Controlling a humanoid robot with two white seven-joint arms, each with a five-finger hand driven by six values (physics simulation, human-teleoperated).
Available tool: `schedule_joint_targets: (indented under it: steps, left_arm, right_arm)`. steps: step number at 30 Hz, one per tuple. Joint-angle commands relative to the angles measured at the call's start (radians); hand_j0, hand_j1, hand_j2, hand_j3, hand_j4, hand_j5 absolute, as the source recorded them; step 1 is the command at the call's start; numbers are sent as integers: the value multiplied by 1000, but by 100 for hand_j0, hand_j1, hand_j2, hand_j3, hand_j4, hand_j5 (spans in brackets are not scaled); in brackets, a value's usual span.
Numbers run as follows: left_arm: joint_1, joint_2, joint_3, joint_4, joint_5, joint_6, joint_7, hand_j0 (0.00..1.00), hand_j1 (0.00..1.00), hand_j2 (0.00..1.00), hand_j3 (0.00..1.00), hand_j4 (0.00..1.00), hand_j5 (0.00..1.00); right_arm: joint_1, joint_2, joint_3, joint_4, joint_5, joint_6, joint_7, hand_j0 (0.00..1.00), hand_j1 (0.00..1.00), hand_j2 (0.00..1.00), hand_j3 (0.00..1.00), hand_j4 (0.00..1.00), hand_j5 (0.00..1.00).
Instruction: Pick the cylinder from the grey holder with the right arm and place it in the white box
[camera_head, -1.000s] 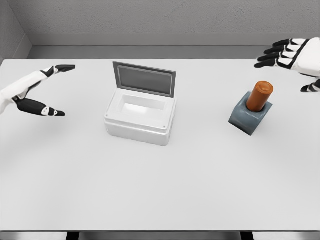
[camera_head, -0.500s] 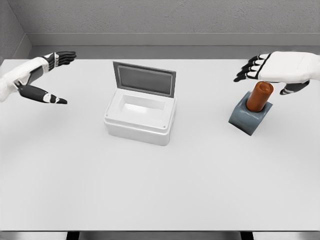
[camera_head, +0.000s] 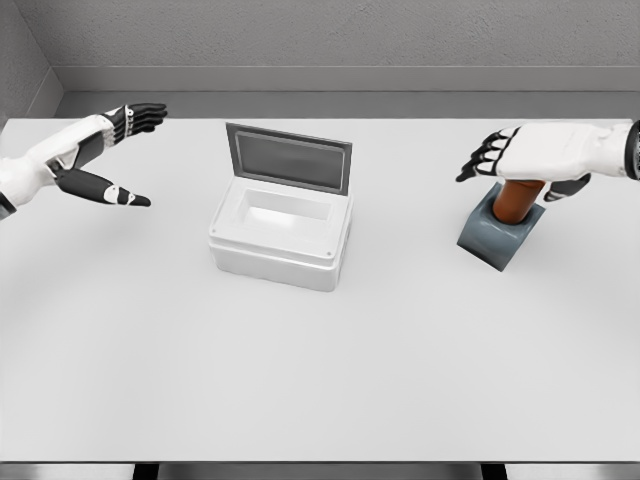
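Observation:
An orange-brown cylinder (camera_head: 516, 201) stands tilted in the grey holder (camera_head: 497, 238) at the right of the table. My right hand (camera_head: 520, 163) hovers over the cylinder's top and hides it, fingers spread toward the left, thumb (camera_head: 560, 190) low on the right side. It holds nothing. The white box (camera_head: 282, 232) sits left of centre with its grey lid (camera_head: 289, 157) standing open at the back. My left hand (camera_head: 115, 150) floats open at the far left, away from the box.
The white table (camera_head: 320, 370) spans the view, with a grey wall behind it.
My right hand has moved left and down from the far right until it covers the cylinder's top. The left hand has drifted up and slightly right.

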Motion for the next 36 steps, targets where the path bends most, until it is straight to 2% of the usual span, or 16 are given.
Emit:
schedule_joint_targets:
  steps: [1,2,7,12,14,17,25,34,36]
  left_arm:
    - [0,0,1,1,7,2,0,100,100,100,100,100,100]
    - [-2,0,1,1,7,2,0,100,100,100,100,100,100]
    - [-2,0,1,1,7,2,0,100,100,100,100,100,100]
    - [0,0,1,1,7,4,0,100,100,100,100,100,100]
    - [0,0,1,1,7,2,0,100,100,100,100,100,100]
    - [-2,0,1,1,8,4,0,100,100,100,100,100,100]
    - [-6,0,1,1,8,2,0,100,100,100,100,100,100]
    - [-8,0,1,1,8,3,0,100,100,100,100,100,100]
    - [-6,0,1,1,8,2,0,100,100,100,100,100,100]
  right_arm:
    - [0,7,2,-1,5,2,0,92,92,92,92,92,92]
    - [0,7,1,-4,3,2,0,88,88,88,88,88,88]
    - [0,0,14,-4,8,2,0,76,76,76,76,76,76]
    - [-2,-4,14,-4,24,2,0,70,70,70,70,70,70]
    - [0,-4,14,-5,23,2,0,61,61,61,61,61,61]
    - [-2,-4,14,-8,23,2,0,56,56,56,56,56,56]
    - [-14,-24,13,-11,21,2,0,53,53,53,53,53,53]
    - [-35,-56,2,-53,18,2,0,53,53,53,53,53,53]
    - [-35,-61,2,-80,20,2,0,52,52,52,52,52,52]
